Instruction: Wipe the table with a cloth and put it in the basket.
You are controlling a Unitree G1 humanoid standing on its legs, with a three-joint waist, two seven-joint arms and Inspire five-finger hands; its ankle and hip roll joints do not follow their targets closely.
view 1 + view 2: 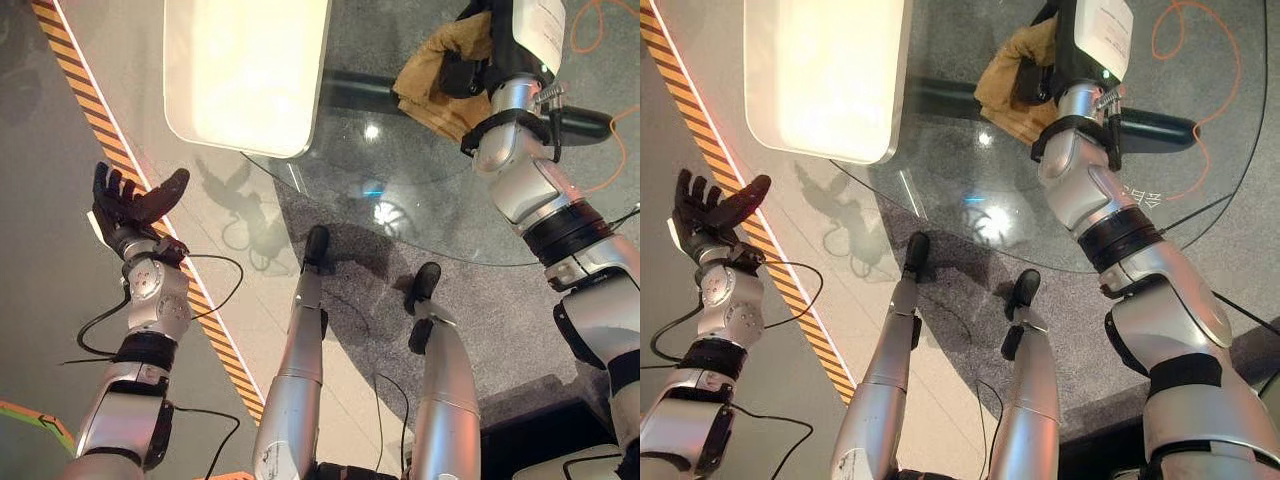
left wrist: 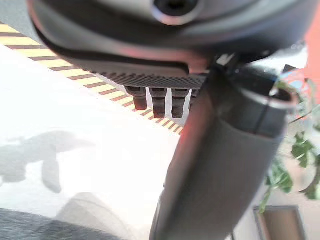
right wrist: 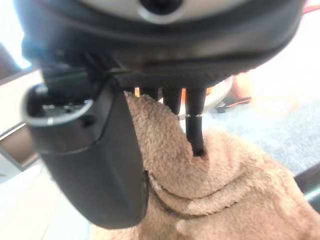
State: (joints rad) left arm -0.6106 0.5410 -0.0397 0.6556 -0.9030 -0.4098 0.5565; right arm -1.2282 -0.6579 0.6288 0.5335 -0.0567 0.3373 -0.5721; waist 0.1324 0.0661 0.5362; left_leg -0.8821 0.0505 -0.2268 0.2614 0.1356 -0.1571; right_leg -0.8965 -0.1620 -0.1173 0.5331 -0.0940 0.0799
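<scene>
While the right hand [image 1: 468,68] has the tan cloth [image 1: 440,75] bunched on the round glass table [image 1: 430,215], you should treat the hold as the weak point. In the right wrist view the fingers [image 3: 196,125] dig down into the pile and the thumb lies along the near side of the cloth, so the hand is closed on a fold and not on the whole piece. In my judgement a fold gripped that way could slip loose during a wiping stroke, or leave the cloth trailing and dropping once you lift it towards a basket. No basket can be made out from here, so you would be carrying the cloth to a place you have not yet sighted; find it before you lift.

A second risk is the glass itself. The top is see-through and reflective, which may mislead you about height and press the hand too hard or let it skim above the surface. A white tray-like panel [image 1: 250,70] sits at the far left of the table, near the cloth's path; a wide stroke could knock it.

Your left hand [image 1: 128,203] is raised well clear of the table on the left, over the striped floor tape [image 1: 90,100]. Its fingers [image 2: 159,99] are straight and spread, holding and touching nothing.
</scene>
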